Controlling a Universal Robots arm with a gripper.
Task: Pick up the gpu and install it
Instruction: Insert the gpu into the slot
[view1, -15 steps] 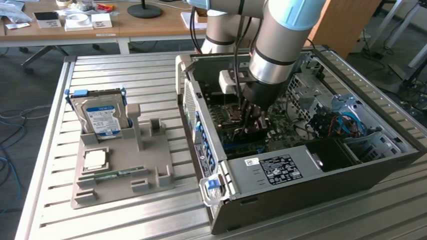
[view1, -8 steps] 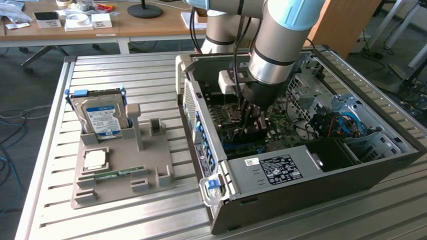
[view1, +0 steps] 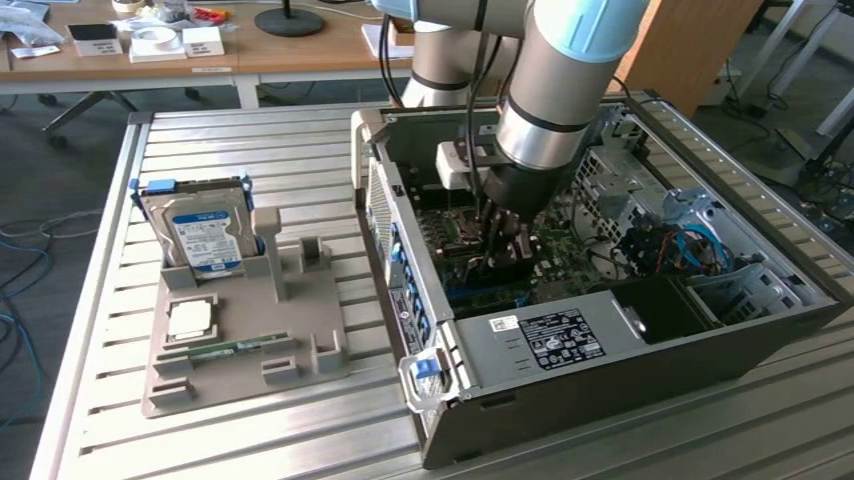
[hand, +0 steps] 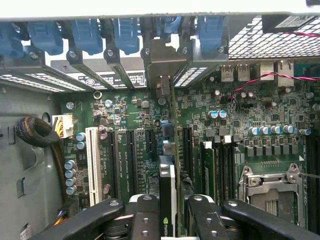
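Observation:
The gpu (hand: 167, 180) stands edge-on over the green motherboard (hand: 125, 115), in line with a long black expansion slot. Its pale metal end bracket (hand: 162, 60) lies against the rear slot openings under the blue latches. My gripper (hand: 168, 215) is shut on the card's near upper edge, with the black fingers (hand: 145, 215) pressed to both sides of it. In the exterior view the gripper (view1: 509, 245) reaches straight down into the open computer case (view1: 601, 380), and the arm hides the card. Whether the card sits fully in the slot I cannot tell.
RAM sticks (hand: 207, 167) and an empty CPU socket (hand: 272, 187) lie close beside the card. A grey fixture (view1: 227, 370) on the slatted table at the exterior view's left holds a hard drive (view1: 200, 235), a CPU (view1: 191, 320) and a RAM stick (view1: 227, 350).

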